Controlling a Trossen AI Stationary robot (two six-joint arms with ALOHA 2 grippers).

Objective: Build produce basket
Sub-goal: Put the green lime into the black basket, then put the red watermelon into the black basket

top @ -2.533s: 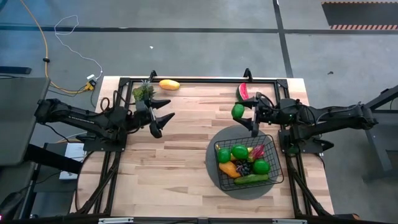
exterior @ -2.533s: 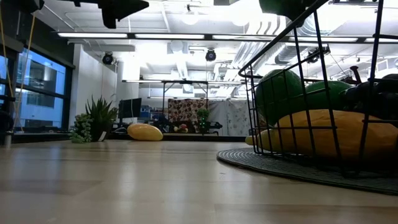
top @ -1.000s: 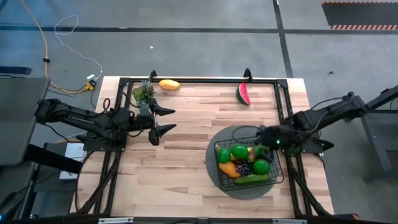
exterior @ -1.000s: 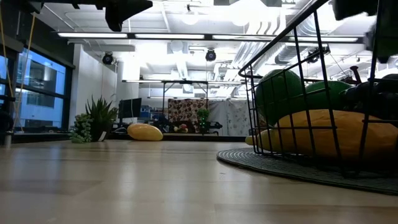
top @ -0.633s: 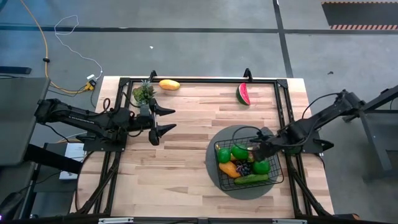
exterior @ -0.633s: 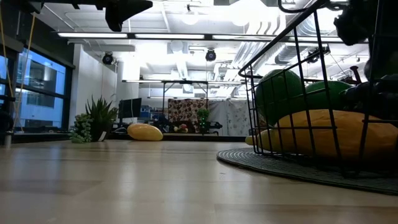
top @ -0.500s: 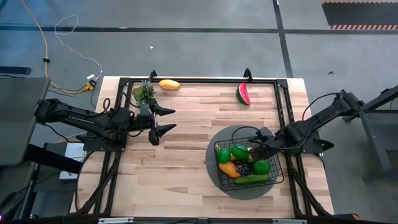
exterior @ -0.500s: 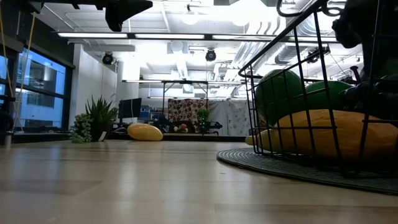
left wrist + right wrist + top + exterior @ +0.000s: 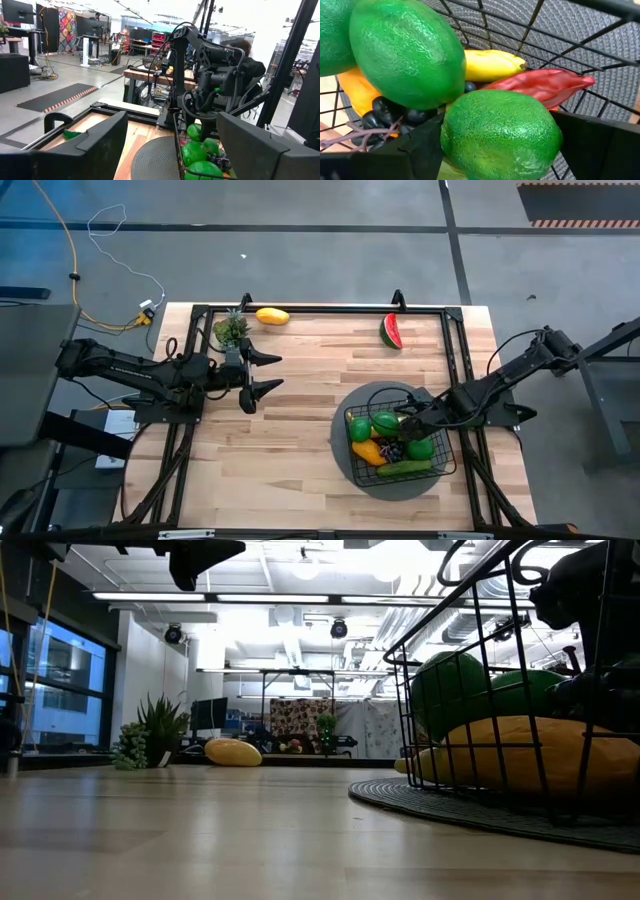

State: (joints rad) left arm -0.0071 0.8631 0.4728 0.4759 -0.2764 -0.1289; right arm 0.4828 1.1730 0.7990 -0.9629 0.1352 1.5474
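Observation:
The black wire basket [image 9: 398, 442] stands on a round grey mat toward the table's right near part. It holds limes, an orange mango, grapes, a cucumber, a banana [image 9: 490, 65] and a red chili [image 9: 540, 82]. My right gripper [image 9: 412, 421] reaches down into the basket's far right part, shut on a green lime [image 9: 500, 132]. My left gripper [image 9: 262, 375] hangs open above the table's left part, touching nothing. A watermelon slice [image 9: 391, 331] and a yellow fruit [image 9: 271, 316] lie near the far edge. My right gripper pinches the lime across its middle [image 9: 455, 137], one dark finger [image 9: 420, 147] on each side. It comes slanting down from the table's right side. The lime sits low among the fruit in the basket; whether it rests on them I cannot tell.
A small green plant-like toy [image 9: 230, 330] stands at the far left of the table, just beyond my left gripper. Bare wooden tabletop [image 9: 300, 440] lies between the two arms. The black frame rail [image 9: 320, 308] runs along the far edge.
My right gripper has gone down and toward the table's near edge, from beyond the basket's far rim into the basket, still shut on the lime. The left arm has moved a little.

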